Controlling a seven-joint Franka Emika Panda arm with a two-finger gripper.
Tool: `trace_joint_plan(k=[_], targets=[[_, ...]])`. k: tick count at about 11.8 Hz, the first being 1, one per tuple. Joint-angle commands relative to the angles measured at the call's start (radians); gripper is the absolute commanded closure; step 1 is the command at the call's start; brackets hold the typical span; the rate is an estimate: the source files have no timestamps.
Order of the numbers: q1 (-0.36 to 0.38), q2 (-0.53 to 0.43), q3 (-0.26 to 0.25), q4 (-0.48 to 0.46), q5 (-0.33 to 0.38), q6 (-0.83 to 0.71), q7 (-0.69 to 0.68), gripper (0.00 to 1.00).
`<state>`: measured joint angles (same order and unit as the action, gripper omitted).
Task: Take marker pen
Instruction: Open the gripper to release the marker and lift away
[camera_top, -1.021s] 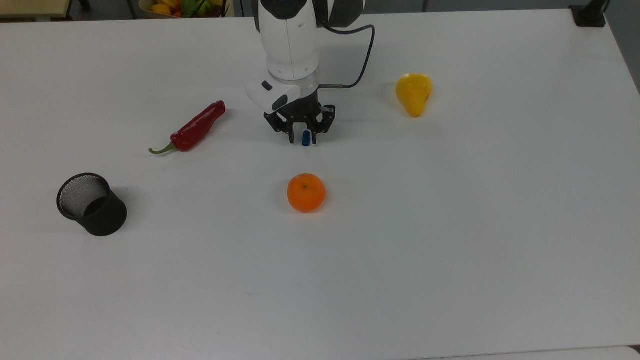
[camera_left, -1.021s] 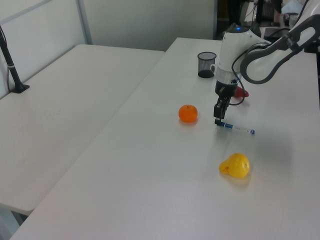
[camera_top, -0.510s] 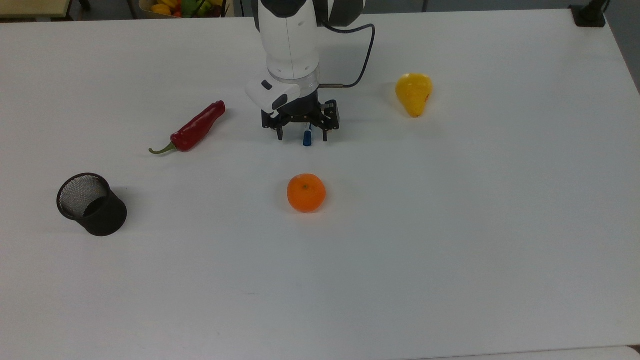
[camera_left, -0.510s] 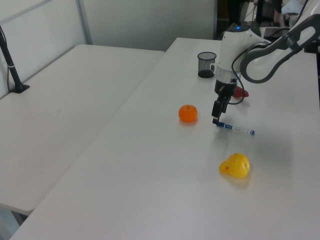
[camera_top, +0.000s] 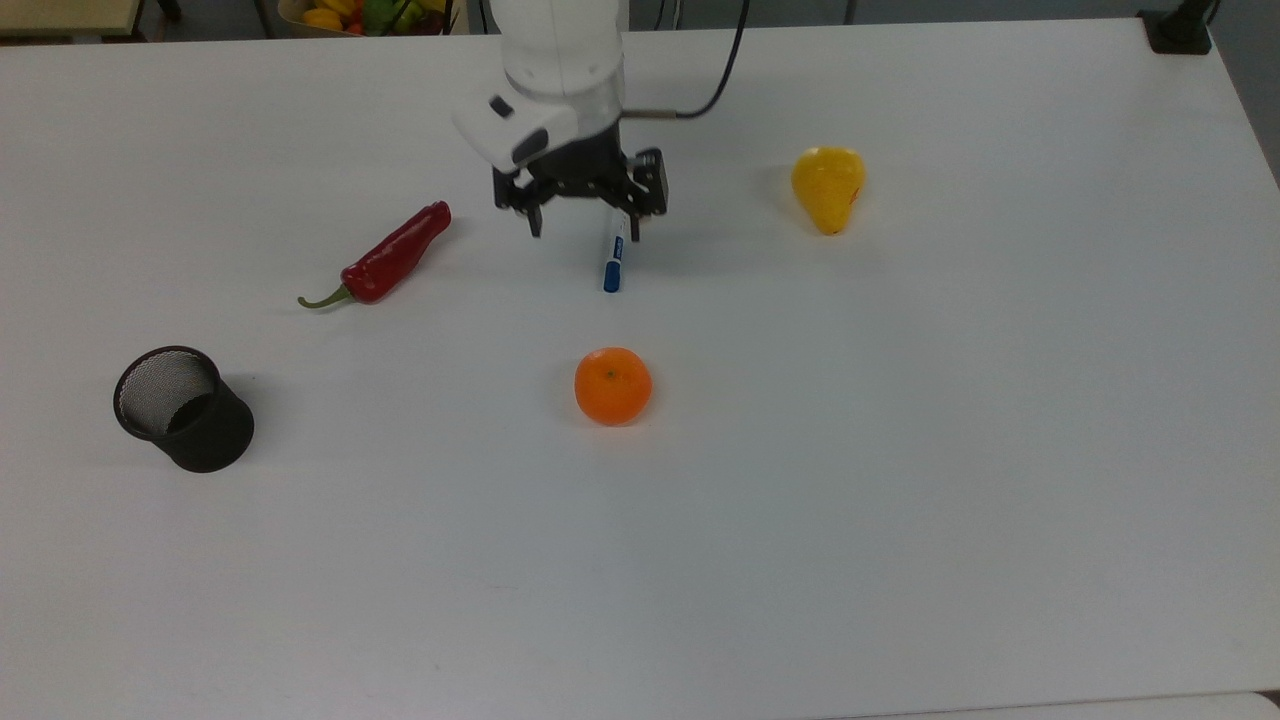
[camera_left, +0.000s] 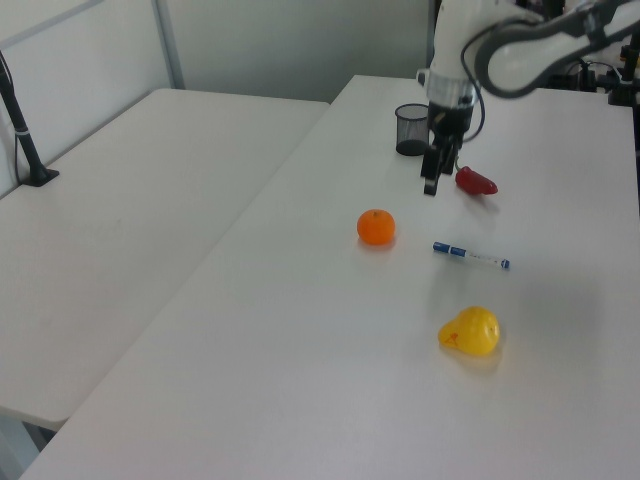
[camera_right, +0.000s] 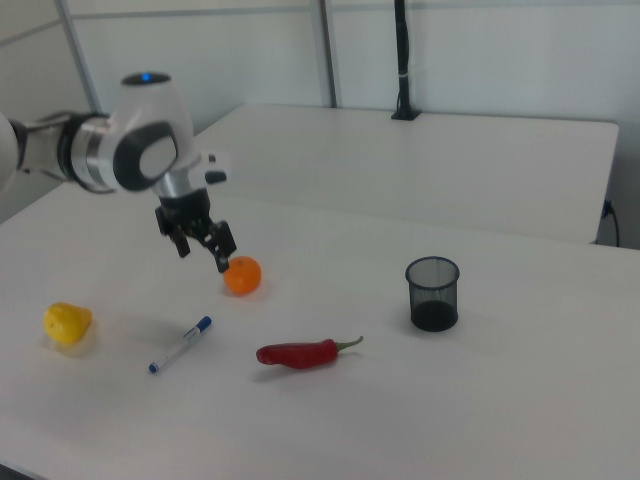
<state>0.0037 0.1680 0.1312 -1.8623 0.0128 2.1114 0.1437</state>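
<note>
On the big white worktop lie all the things, and the pen is not picked up yet. So the job is not done; judging by how things lie, almost all of it is left.

High above the worktop hangs the white robot arm. Its black claw is up in the air, with its two fingers spread wide apart. Nothing is between them.

Going by the top view, think of the orange as the middle of a clock. At about 9 o'clock, far off, stands the black mesh cup. At about 10 o'clock lies the red chilli. At about 2 o'clock sits the yellow pear.

At 12 o'clock from the orange lies the marker pen. It lies flat on the worktop, with its blue cap pointing at the orange. Its other end hides under the claw in the top view. In the right view the marker pen lies all alone, and the claw hangs well above it.

To finish, I think the claw must come down over the pen, squeeze it and lift it. A thin round pen could roll away if the fingers miss.
</note>
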Motion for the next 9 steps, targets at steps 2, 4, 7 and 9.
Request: trace_joint_plan(k=[2,4,7,9], targets=[[-0.040,-0.106,-0.015,0.129,-0.013,-0.296,0.033,0.00],[-0.045,-0.148,-0.027,0.185,-0.008,-0.420,0.039,0.00],[-0.030,-0.192,-0.073,0.274,0.003,-0.554,0.039,0.00],[0.052,-0.208,-0.132,0.278,0.003,-0.550,0.037,0.00]])
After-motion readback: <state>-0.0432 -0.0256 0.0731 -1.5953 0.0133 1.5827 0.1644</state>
